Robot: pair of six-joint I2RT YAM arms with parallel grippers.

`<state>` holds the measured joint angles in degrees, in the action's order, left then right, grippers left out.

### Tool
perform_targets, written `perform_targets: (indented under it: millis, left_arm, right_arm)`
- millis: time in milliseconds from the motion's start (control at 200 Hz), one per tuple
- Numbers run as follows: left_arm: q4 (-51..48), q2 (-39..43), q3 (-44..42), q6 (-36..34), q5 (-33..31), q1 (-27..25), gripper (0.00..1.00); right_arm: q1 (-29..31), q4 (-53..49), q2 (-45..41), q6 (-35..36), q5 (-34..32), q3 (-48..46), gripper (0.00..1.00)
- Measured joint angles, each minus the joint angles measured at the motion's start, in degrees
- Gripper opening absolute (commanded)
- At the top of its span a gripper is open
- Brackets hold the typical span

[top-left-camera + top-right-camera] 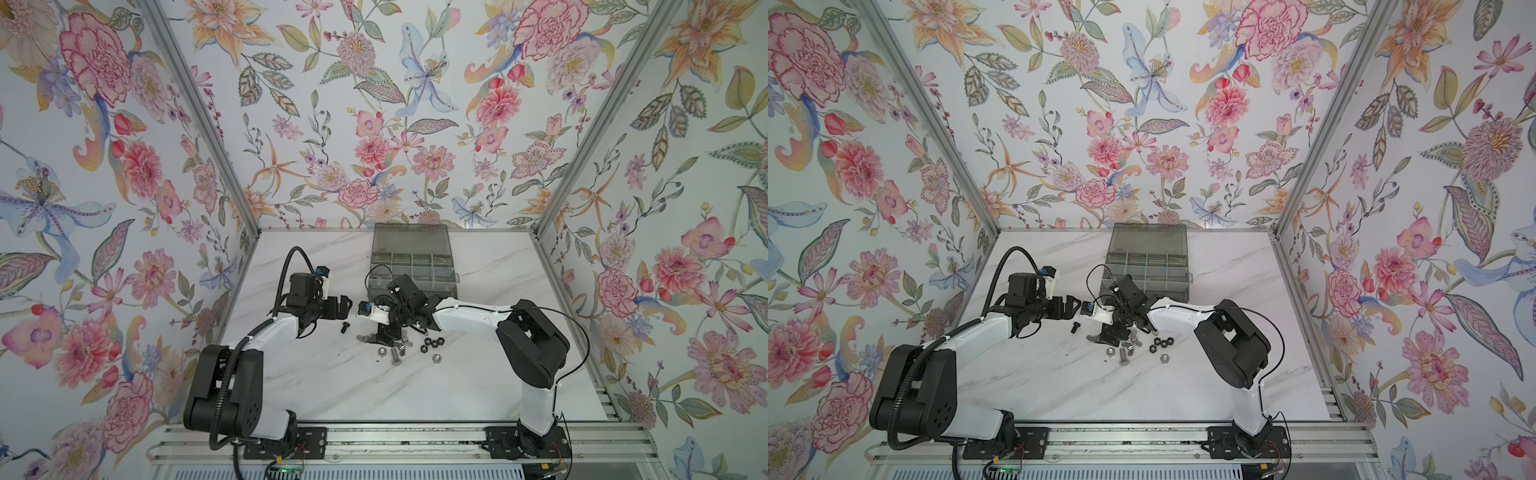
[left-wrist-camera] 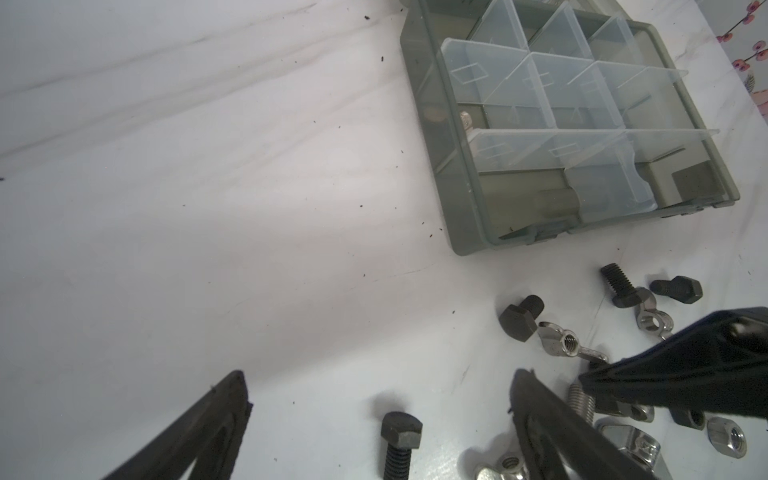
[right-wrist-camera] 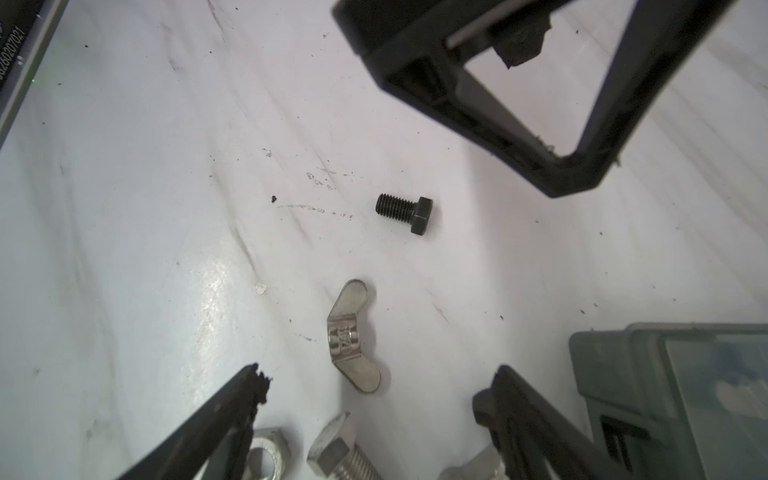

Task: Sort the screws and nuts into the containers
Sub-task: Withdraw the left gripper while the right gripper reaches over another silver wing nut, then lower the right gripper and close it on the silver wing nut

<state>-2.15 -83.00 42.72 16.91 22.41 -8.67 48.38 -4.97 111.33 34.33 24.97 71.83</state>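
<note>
Marble-white bench (image 1: 332, 386), boxed in by flowered walls (image 1: 104, 166). Both arms are bolted to a rail (image 1: 395, 440) along its near edge.

Loose hardware is scattered around the middle of the bench. Nearest lie a silver screw (image 1: 395, 356) and two silver nuts (image 1: 436, 358). Just behind them, toward the right edge, sits a cluster of black nuts (image 1: 432, 344).

The right gripper (image 1: 386, 336) points down into this pile with its jaws wide and nothing in them. In the right wrist view a silver wing nut (image 3: 353, 336) lies flat between its tips and just ahead of them, touching neither finger.

Left of the pile, apart from it, a lone black screw (image 1: 344, 328) lies on its side. The left gripper (image 1: 348, 305) hangs just beyond it, jaws wide and empty.

The left wrist view shows more black screws (image 2: 619, 286) and wing nuts lying between the pile and the organizer box (image 1: 415, 270).

That box sits at the middle of the far edge, with its lid (image 1: 409, 239) standing open against the far wall. One of its cells (image 2: 561, 83) near a side wall holds a small silver piece (image 2: 465, 120), too small to identify.
</note>
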Motion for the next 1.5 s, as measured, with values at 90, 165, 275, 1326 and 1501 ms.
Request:
perform_targets:
  millis: [90,165,275,1326,1501]
  left_arm:
    - [-1.16,0.61,0.0,-0.57,-1.07,0.04,0.99]
    - [-1.9,0.83,0.0,-1.11,-1.88,0.04,0.99]
    - [-3.06,0.83,0.0,-1.6,-1.92,0.04,0.99]
    - [-4.72,-0.81,0.02,-2.58,2.71,0.74,0.99]
    - [-4.7,-0.81,0.02,-2.58,2.84,0.81,0.99]
  right_arm:
    - [0.2,-0.04,0.57,-0.02,0.09,0.22,0.82]
    - [0.31,-0.13,1.09,-0.04,0.11,0.68,0.81]
    - [0.63,-0.2,2.29,-0.04,0.28,1.66,0.78]
    - [1.53,-0.42,8.44,-2.23,2.27,4.42,0.61]
    - [1.53,-0.42,8.44,-2.27,2.27,4.61,0.6]
